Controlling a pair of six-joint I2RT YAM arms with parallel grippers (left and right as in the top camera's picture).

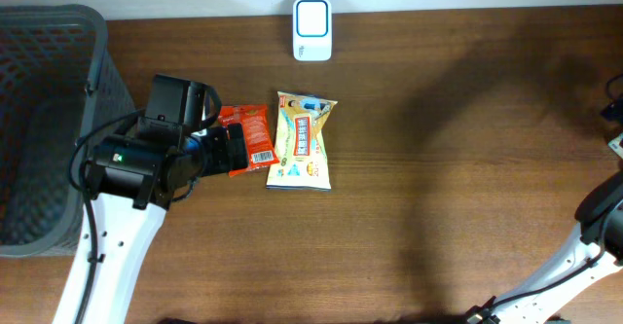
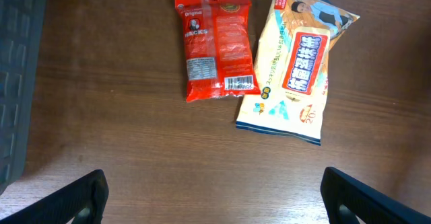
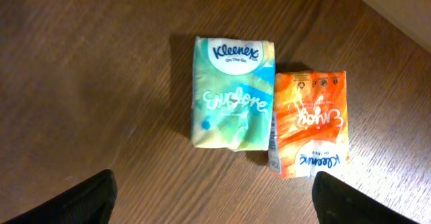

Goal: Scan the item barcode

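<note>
Left gripper [image 2: 214,187] is closest, fingers spread wide over the table [image 1: 438,168], nothing in them. Just ahead lies a red snack pack [image 2: 219,42], flat, barcode [image 2: 240,84] facing up, touching the yellow bag [image 2: 296,66] beside it. Small white box [image 1: 312,28] at the far edge is probably the scanner, hard to say from above. Basket [image 1: 105,71] sits off to the left. Right gripper [image 3: 215,187] is spread wide too, empty, hovering over a green Kleenex pack [image 3: 232,93] and an orange pack [image 3: 310,123] lying side by side.
</note>
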